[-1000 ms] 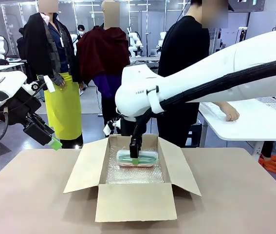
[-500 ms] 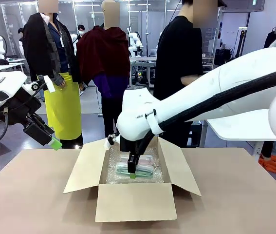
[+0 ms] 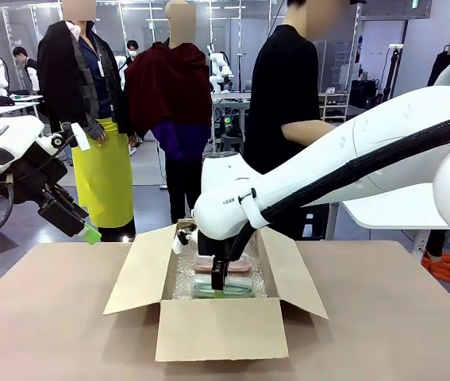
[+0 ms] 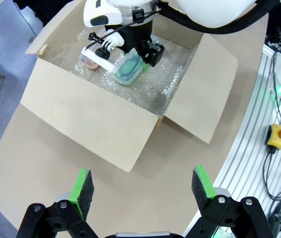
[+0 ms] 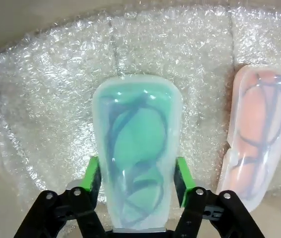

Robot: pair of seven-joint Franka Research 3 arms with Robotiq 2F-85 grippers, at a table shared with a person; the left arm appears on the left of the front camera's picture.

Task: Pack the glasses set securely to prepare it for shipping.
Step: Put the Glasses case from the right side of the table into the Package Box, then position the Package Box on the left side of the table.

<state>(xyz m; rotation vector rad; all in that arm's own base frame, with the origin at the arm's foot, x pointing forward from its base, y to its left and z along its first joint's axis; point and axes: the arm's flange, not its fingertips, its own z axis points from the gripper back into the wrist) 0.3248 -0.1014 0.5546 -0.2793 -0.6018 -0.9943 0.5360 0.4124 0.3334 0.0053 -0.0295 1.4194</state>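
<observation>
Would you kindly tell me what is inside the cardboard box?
The cardboard box holds a bubble wrap lining, a pink case lying on it, and beside that a green case clamped in the right gripper. The wrap covers the box floor.

Print on the robot only

Small dark lettering [image 3: 231, 202] is seen on the white wrist housing of the right arm [image 3: 328, 171], mid-scene; only "FRAN" is made out.
</observation>
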